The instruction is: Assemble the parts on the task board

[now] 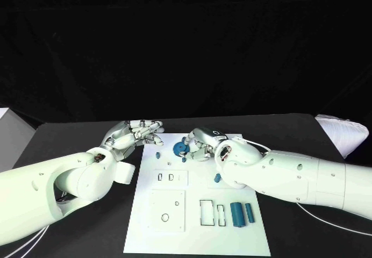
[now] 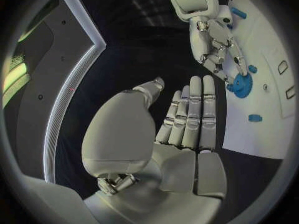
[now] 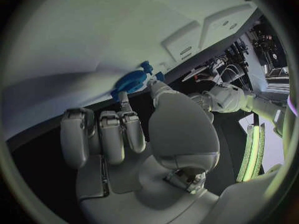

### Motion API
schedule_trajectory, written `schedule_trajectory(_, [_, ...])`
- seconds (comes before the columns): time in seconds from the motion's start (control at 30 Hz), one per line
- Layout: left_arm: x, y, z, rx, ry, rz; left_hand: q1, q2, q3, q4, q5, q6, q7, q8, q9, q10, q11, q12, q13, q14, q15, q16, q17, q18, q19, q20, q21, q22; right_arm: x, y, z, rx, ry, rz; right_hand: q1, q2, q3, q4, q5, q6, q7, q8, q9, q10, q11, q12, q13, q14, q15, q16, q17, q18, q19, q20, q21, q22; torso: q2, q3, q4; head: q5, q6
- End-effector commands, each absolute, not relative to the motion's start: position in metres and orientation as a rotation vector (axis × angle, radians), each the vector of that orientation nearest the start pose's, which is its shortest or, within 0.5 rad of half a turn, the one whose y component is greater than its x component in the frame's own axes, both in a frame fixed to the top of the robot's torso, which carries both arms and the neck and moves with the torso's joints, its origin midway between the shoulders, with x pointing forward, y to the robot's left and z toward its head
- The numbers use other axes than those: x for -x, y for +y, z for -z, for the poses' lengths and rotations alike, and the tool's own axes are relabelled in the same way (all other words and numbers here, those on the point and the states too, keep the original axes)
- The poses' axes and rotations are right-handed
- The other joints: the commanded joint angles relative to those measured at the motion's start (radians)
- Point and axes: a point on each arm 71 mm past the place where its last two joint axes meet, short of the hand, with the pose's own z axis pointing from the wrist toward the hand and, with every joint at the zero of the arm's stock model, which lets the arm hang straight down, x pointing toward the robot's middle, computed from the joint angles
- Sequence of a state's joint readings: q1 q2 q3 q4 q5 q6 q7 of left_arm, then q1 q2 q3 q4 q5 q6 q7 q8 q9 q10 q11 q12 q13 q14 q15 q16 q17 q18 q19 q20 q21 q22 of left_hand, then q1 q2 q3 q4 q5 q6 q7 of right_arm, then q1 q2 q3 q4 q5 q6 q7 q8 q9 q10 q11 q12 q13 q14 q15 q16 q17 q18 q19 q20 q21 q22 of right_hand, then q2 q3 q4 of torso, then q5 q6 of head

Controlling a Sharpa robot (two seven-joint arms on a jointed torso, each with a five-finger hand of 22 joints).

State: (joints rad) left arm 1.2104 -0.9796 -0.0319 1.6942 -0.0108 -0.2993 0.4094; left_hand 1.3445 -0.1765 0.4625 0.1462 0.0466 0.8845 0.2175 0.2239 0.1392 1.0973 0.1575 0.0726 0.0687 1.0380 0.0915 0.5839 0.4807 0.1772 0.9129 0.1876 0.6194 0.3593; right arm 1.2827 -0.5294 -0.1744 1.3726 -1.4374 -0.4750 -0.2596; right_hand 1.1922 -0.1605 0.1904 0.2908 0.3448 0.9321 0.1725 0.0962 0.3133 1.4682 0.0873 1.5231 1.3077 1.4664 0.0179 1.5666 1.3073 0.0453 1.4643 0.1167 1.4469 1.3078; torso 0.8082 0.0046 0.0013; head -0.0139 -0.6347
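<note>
The board (image 1: 174,236) lies mid-table. Near its right-hand near part, two blue bars (image 1: 242,214) stand side by side next to a rectangular slot (image 1: 207,212). At the far edge the right hand (image 1: 200,144) pinches a blue gear (image 1: 180,148); its teeth are partly hidden by fingers. The left hand (image 1: 136,134) hovers left of the board, fingers apart, holding nothing.

We see the right hand (image 3: 146,134) from behind, fingers curled forward, thumb and a fingertip (image 3: 124,97) touching the blue gear (image 3: 131,81). Gear sits on the white board (image 3: 93,40), a small blue peg (image 3: 147,66) just beside it toward 1 o'clock. Two raised white plates with slots (image 3: 206,37) lie farther out toward 2 o'clock. Left hand (image 3: 209,74) hovers off the board's edge, at 3 o'clock from the gear, fingers apart.
</note>
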Motion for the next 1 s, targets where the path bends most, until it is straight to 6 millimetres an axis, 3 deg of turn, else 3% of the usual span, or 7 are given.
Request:
schedule_trajectory(0.03, [-0.458,0.223,0.154,1.068,1.409,1.631,-0.008,0.001,0.005,-0.002,0.002,-0.001,0.007,-0.006,-0.001,-0.002,0.001,-0.005,-0.001,-0.007,0.001,0.005,0.001,0.0,-0.008,0.001,0.004,0.002,-0.501,-0.093,0.19,0.162,1.609,-0.652,-0.001,0.009,0.004,0.0,0.003,0.006,-0.003,0.004,0.0,0.059,0.001,0.004,0.219,0.104,-0.001,0.004,0.263,-0.013,0.036,0.005,0.005,0.156,0.001,0.0,0.0002,0.0,-0.001])
schedule_trajectory(0.27, [-0.458,0.224,0.155,1.069,1.407,1.628,-0.008,0.001,0.005,-0.002,0.002,-0.001,0.007,-0.006,-0.001,-0.002,0.001,-0.005,-0.001,-0.007,0.001,0.005,0.001,0.0,-0.008,0.001,0.004,0.002,-0.494,-0.105,0.182,0.112,1.533,-0.68,0.003,0.012,0.012,-0.002,0.011,0.012,-0.006,0.007,0.0,0.063,-0.002,0.007,0.223,0.104,-0.003,0.004,0.263,-0.014,0.038,0.003,0.007,0.159,-0.001,0.0003,-0.0001,0.001,-0.001])
schedule_trajectory(0.53, [-0.461,0.228,0.156,1.071,1.4,1.616,-0.008,0.001,0.005,-0.002,0.002,-0.001,0.007,-0.006,-0.001,-0.002,0.001,-0.005,-0.001,-0.007,0.001,0.005,0.001,0.0,-0.008,0.001,0.004,0.002,-0.484,-0.143,0.15,-0.025,1.389,-0.789,0.052,-0.001,0.049,-0.011,0.016,0.012,-0.006,0.003,-0.003,0.063,-0.003,0.007,0.223,0.104,-0.006,0.004,0.263,-0.012,0.035,-0.001,0.001,0.156,-0.012,0.0053,-0.0126,-0.001,0.01])
schedule_trajectory(0.73, [-0.464,0.228,0.157,1.072,1.398,1.611,-0.01,0.002,0.006,-0.003,0.003,-0.002,0.007,-0.007,-0.001,-0.003,0.001,-0.005,-0.001,-0.009,0.002,0.007,0.002,0.0,-0.012,0.002,0.008,0.004,-0.481,-0.185,0.132,-0.105,1.447,-0.878,0.141,-0.023,0.106,-0.049,-0.046,0.018,-0.004,0.002,-0.007,0.055,-0.002,-0.002,0.215,0.104,-0.006,0.004,0.263,-0.006,0.02,-0.001,-0.026,0.136,-0.023,0.0105,-0.0226,-0.002,0.013])
schedule_trajectory(0.87, [-0.465,0.227,0.158,1.072,1.399,1.614,-0.01,0.002,0.006,-0.003,0.003,-0.001,0.007,-0.007,-0.001,-0.003,0.001,-0.005,-0.001,-0.009,0.002,0.007,0.002,0.0,-0.012,0.002,0.008,0.004,-0.485,-0.217,0.13,-0.114,1.492,-0.889,0.195,-0.044,0.131,-0.088,-0.089,0.02,-0.002,0.001,-0.009,0.049,-0.001,-0.008,0.21,0.104,-0.005,0.004,0.263,-0.004,0.015,0.0,-0.035,0.131,-0.03,0.0142,-0.0289,-0.004,0.015])
schedule_trajectory(1.0, [-0.466,0.226,0.158,1.071,1.403,1.617,-0.008,0.002,0.007,-0.005,0.003,-0.001,0.007,-0.007,-0.001,-0.003,0.001,-0.004,-0.001,-0.01,0.002,0.008,0.002,0.0,-0.013,0.002,0.01,0.005,-0.489,-0.245,0.132,-0.09,1.517,-0.857,0.219,-0.06,0.138,-0.108,-0.104,0.018,-0.002,-0.001,-0.011,0.045,-0.001,-0.013,0.206,0.104,-0.004,0.004,0.263,-0.005,0.017,0.0,-0.033,0.134,-0.031,0.0181,-0.033,-0.01,0.012])
